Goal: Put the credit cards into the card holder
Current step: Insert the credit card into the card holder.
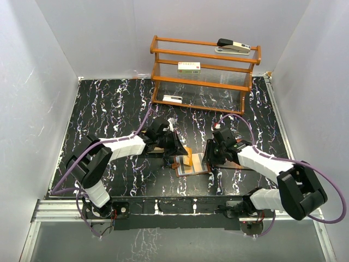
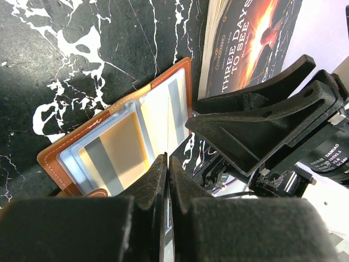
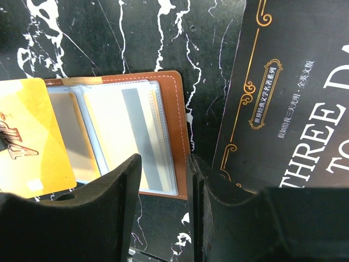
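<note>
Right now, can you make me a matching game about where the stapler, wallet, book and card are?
1 stapler
2 wallet
3 book
4 card

A shut, beside the wallet
B top of the rack
C open on the table
D pinched in the left tool

Pairs: 1-B, 2-C, 3-A, 4-D

Left gripper [image 1: 182, 152] with gold card [image 3: 32, 136] at nine, right gripper [image 1: 209, 158] at three hem the card holder [image 1: 192, 166]; we find six free.
</note>
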Motion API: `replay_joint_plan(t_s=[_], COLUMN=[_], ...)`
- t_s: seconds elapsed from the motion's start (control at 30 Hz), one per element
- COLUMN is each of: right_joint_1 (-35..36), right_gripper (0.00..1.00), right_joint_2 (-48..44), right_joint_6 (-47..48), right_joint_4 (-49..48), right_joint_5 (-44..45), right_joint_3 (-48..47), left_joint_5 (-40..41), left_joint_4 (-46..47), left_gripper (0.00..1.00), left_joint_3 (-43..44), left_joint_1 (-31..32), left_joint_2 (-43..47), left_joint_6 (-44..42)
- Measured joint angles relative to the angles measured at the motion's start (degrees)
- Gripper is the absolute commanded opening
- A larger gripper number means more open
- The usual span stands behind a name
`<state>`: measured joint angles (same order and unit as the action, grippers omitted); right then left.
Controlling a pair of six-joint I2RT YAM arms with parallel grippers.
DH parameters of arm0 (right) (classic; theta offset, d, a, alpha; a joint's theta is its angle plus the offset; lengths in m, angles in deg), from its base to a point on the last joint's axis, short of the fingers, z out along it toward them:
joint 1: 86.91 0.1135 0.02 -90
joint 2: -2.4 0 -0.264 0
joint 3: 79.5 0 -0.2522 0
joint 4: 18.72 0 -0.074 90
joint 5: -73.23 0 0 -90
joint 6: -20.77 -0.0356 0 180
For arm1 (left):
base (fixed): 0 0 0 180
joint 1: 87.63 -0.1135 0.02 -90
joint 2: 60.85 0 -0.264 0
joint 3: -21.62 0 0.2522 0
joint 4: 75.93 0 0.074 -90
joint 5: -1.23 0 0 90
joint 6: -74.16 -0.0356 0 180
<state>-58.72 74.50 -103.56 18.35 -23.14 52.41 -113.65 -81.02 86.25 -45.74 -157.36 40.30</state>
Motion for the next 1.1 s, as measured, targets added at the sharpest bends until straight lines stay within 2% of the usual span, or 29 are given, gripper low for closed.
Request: replay_joint_plan(t_s=[0.17, 0.53, 1.1], right_joint_1=[0.1, 0.7, 1.4], right_gripper=[0.29, 0.25, 0.25], right_joint_2=[0.8, -2.3, -2.8], right_joint_6=[-0.3, -3.5, -5.0], right_joint_4=[-0.4, -0.7, -1.5], right_joint_5=[-0.2, -2.2, -3.7], right_joint_3=[1.1, 4.3, 5.2], left_joint_5=[0.0, 0.1, -1.8], left_joint_4=[0.3, -0.3, -0.7], left_gripper=[0.00, 0.00, 0.00], left_joint_3=[0.0, -0.3, -0.2], left_joint_1=[0.5, 0.8, 1.2], left_joint_2=[-1.1, -3.0, -4.2], left_joint_6=[0.1, -0.9, -3.3])
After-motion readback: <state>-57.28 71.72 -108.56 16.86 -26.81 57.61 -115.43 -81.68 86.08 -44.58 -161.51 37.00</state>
